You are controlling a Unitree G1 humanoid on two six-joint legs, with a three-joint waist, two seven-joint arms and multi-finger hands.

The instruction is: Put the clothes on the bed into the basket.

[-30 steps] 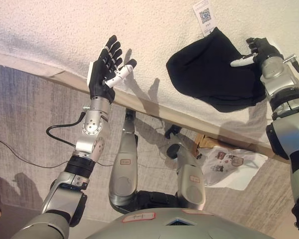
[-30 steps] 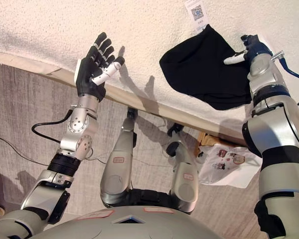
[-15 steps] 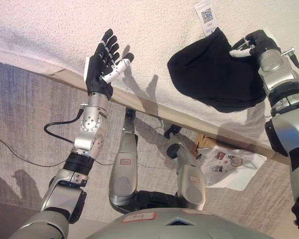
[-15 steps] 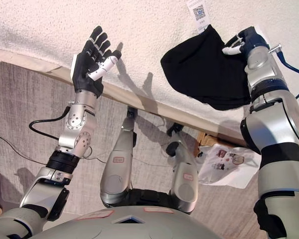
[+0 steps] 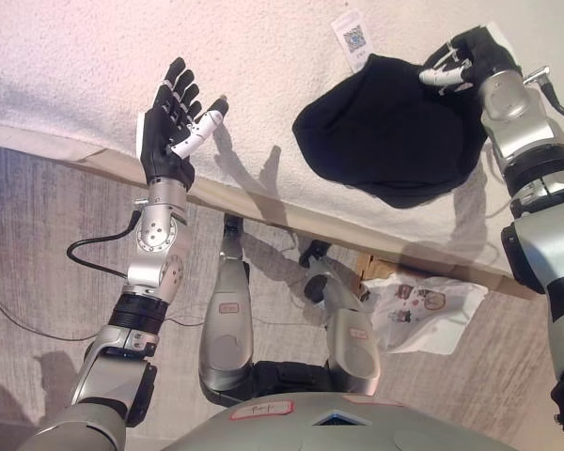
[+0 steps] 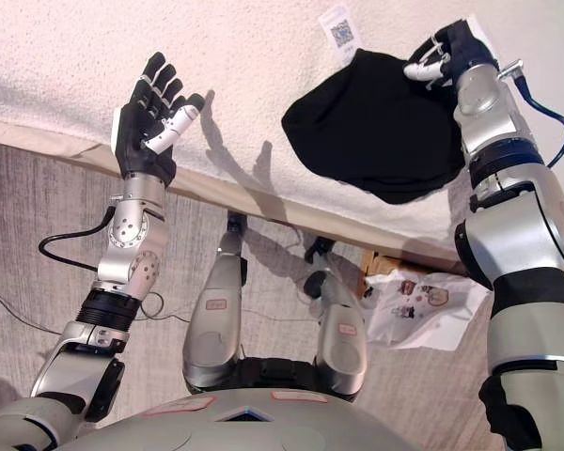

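Observation:
A black garment (image 5: 385, 136) lies crumpled on the white fuzzy bed cover (image 5: 94, 56), near the bed's front edge. My right hand (image 5: 465, 58) is at the garment's far right corner, its fingers curled down onto the cloth's edge. My left hand (image 5: 169, 122) is held up open over the bed's front edge, well to the left of the garment, and holds nothing. A basket shows in both views.
A white paper tag (image 5: 351, 38) lies on the cover just behind the garment. The bed's pale wooden edge (image 5: 282, 218) runs across the view. A white printed plastic bag (image 5: 418, 310) lines the basket on the wooden floor below the bed.
My right hand's fingers have gone from straight to curled onto the garment's far edge. My left hand stays open; the whole view has shifted slightly.

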